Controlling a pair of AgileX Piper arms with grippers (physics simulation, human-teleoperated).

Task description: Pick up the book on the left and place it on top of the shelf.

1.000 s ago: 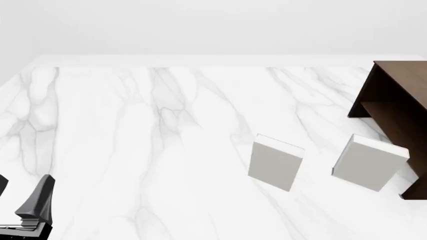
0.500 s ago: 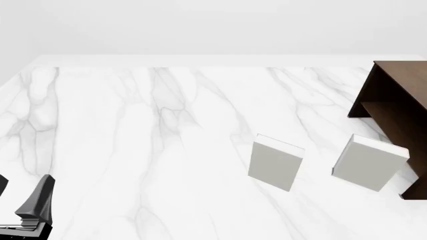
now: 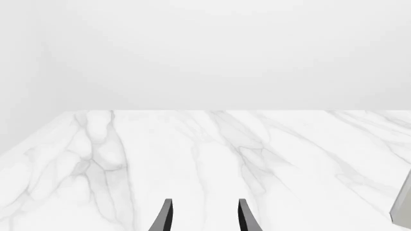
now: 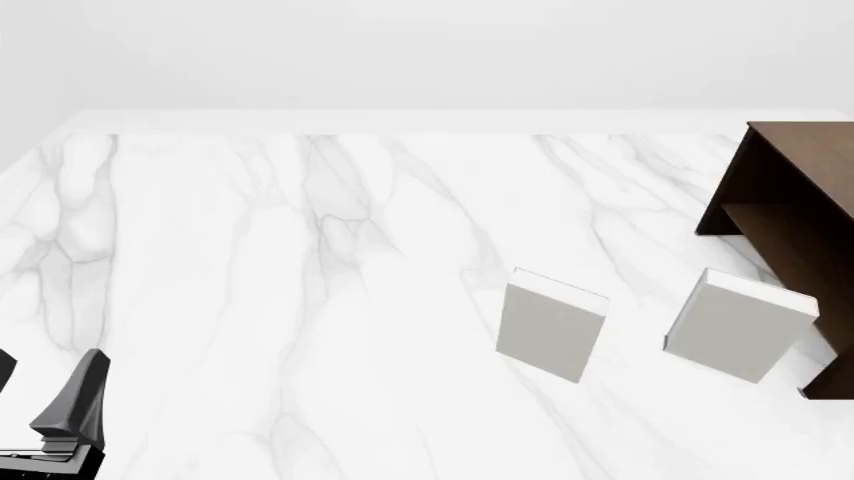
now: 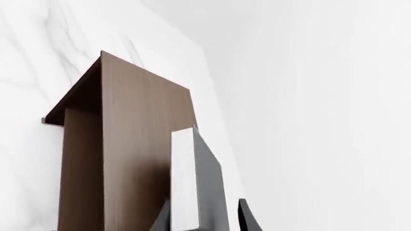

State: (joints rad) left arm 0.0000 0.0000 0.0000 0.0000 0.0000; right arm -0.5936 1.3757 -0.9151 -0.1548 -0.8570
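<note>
Since front view matches earlier frames, nothing has moved. Right tool [image 5: 204, 216] open around book [image 5: 196, 180], dark cover, white page edge, on shelf [image 5: 128, 144] top; already released. Left tool [image 3: 204, 216] spread, idle over surface [image 4: 267, 250]. Two grey books [image 4: 551, 325] untouched.

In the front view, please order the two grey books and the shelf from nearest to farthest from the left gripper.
From the left gripper, at the bottom left corner:
1. Left grey book, right of centre.
2. Right grey book, beside the shelf.
3. Shelf, at the right edge.
</note>
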